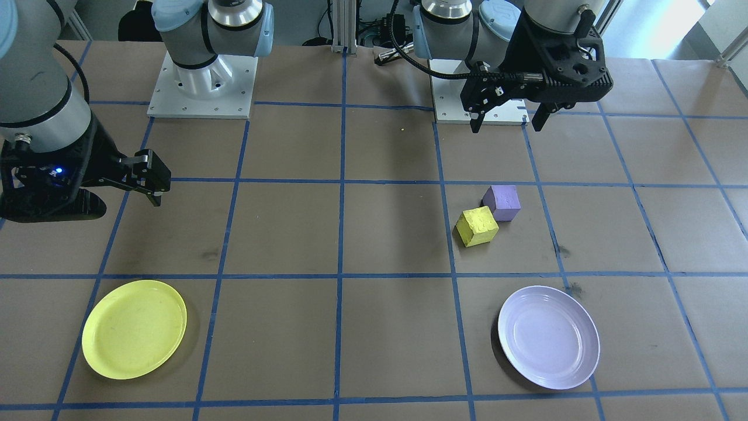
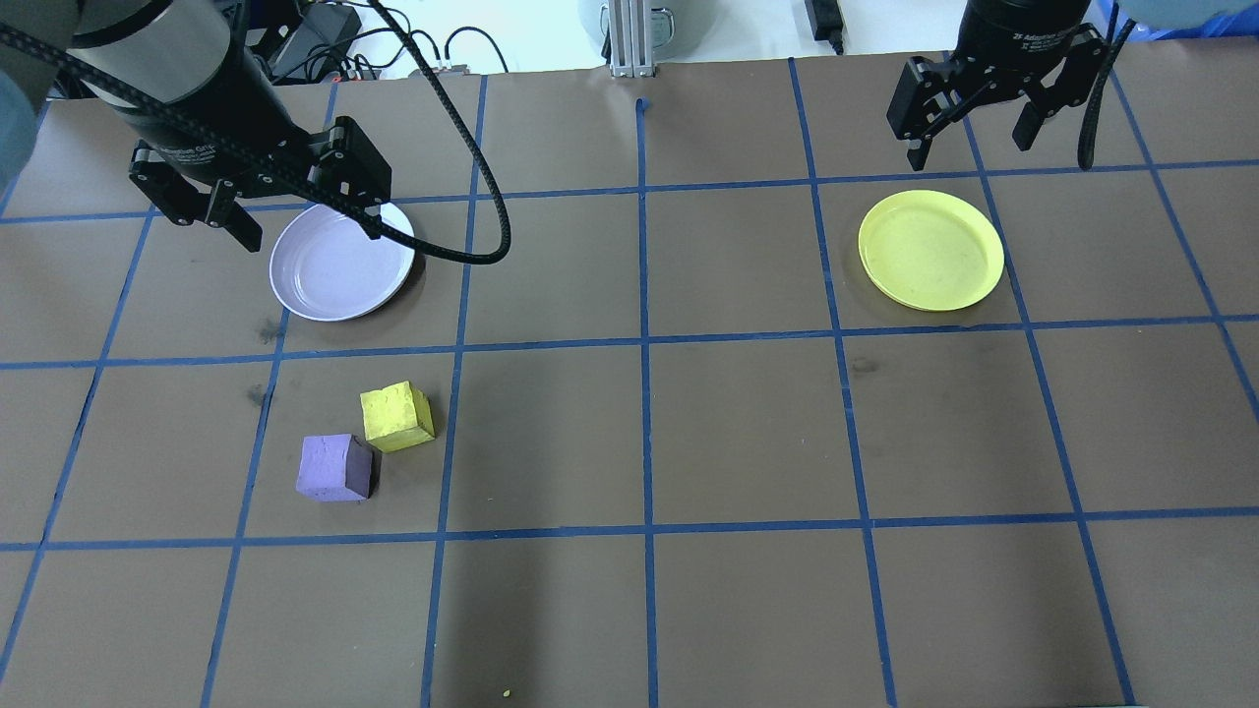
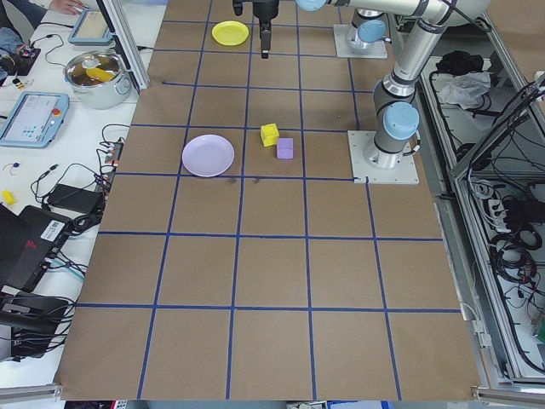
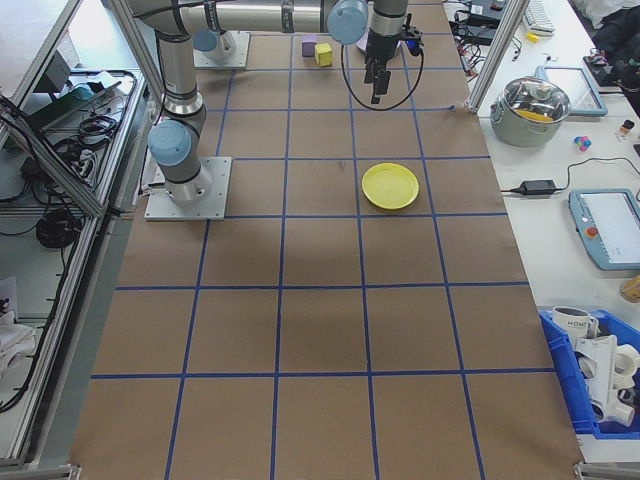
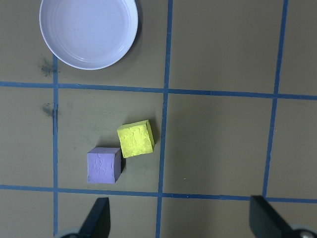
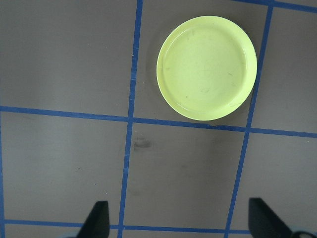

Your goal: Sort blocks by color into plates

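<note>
Sorting hasn't started: yellow block (image 2: 396,415) and purple block (image 2: 335,467) sit touching on the table, near the lavender plate (image 2: 341,263); yellow plate (image 2: 930,250) bare. Left gripper (image 2: 285,221) and right gripper (image 2: 972,136) hover wide open, empty.

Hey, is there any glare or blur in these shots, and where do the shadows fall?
Overhead view: sharp, with the purple block shadowed on its right. Front-facing view: bright window glare at the top right. Left wrist view: the fingertips look soft and blurred.

Yellow block (image 2: 396,416), purple block (image 2: 335,468), yellow plate (image 2: 930,250), lavender plate (image 2: 340,263), blue-gridded brown table (image 2: 748,433).
</note>
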Controlling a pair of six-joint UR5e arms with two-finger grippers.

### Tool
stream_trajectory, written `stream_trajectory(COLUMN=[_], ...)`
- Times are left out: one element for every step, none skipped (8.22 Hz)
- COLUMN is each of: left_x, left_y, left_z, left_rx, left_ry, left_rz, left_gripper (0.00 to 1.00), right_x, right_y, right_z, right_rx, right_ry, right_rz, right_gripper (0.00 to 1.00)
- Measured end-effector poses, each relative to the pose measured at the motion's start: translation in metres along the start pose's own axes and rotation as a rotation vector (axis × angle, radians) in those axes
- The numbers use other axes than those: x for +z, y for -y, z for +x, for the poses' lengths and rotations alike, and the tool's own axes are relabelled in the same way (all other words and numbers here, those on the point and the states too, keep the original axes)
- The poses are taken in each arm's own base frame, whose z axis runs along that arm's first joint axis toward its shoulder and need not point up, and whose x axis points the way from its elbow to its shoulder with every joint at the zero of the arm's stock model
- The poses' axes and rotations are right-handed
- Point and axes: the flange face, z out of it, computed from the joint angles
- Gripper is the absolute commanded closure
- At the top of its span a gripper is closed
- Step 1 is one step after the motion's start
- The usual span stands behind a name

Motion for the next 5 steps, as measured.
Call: stream_trajectory(left_x=[0.001, 0.001, 0.002, 0.004, 0.010], left_y=[-0.001, -0.001, 0.000, 0.004, 0.008], left_z=[-0.001, -0.003, -0.007, -0.013, -0.022], left_rx=[0.000, 0.002, 0.019, 0.069, 0.121], left_ry=[0.001, 0.000, 0.001, 0.003, 0.003], left_rz=[-0.001, -0.002, -0.003, -0.008, -0.019], left_gripper=[0.00, 0.00, 0.00, 0.00, 0.00], right_x=[0.000, 0.001, 0.002, 0.003, 0.003], right_y=[0.000, 0.000, 0.001, 0.001, 0.001], right_z=[0.000, 0.000, 0.000, 0.000, 0.000], right_rx=[0.000, 0.000, -0.001, -0.001, -0.001], right_ry=[0.000, 0.001, 0.001, 0.001, 0.001], right_rz=[-0.001, -0.003, -0.006, -0.008, -0.008], right_gripper=[0.00, 0.00, 0.00, 0.00, 0.00])
